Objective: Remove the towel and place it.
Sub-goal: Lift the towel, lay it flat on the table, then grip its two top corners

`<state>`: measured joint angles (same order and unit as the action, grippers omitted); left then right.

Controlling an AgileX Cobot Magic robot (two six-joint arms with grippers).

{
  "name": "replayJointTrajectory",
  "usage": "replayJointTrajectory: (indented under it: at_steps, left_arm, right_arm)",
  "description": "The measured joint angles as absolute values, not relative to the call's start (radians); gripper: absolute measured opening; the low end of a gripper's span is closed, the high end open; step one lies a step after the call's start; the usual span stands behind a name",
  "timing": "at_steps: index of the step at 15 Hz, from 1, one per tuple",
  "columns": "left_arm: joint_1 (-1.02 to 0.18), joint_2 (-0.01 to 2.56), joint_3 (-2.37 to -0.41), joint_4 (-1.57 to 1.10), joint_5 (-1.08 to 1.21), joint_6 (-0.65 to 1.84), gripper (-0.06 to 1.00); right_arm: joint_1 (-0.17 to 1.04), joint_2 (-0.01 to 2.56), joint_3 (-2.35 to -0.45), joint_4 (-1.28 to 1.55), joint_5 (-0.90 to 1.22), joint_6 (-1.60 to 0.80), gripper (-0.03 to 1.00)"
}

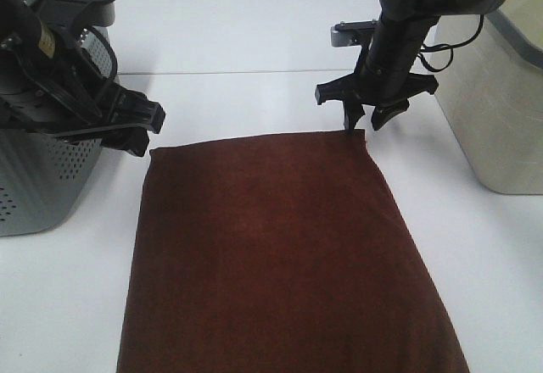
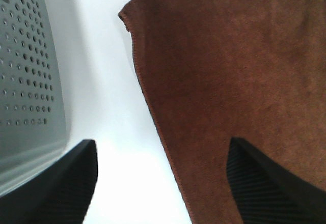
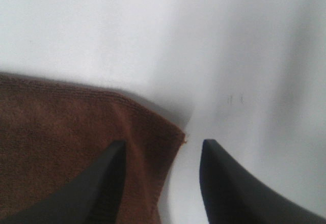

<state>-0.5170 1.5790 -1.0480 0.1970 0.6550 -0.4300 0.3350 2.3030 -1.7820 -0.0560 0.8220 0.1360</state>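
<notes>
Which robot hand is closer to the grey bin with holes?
Left. The left gripper hovers beside the grey bin; the right gripper is across the towel, at its other corner.

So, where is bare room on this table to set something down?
Bare table lies beyond the far edge of the towel, between the left gripper and right gripper, and along its right edge up to the pale bin. A narrower strip borders the perforated basket. Crowded: both far corners, at the grippers.

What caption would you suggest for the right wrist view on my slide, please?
Open right gripper straddling one corner of the reddish-brown towel lying flat on the white table.
</notes>
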Motion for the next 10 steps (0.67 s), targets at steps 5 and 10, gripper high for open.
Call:
replayJointTrajectory:
  at_steps: [5, 10]
  left_arm:
    - [-0.517, 1.587, -1.048, 0.201, 0.588, -0.429, 0.68]
    - [-0.517, 1.712, -1.096, 0.242, 0.548, -0.425, 0.68]
  right_arm:
    - [0.335, 2.338, -1.782, -0.062, 0.805, 0.149, 0.43]
    - [0.335, 2.369, -1.782, -0.07, 0.8, 0.169, 0.23]
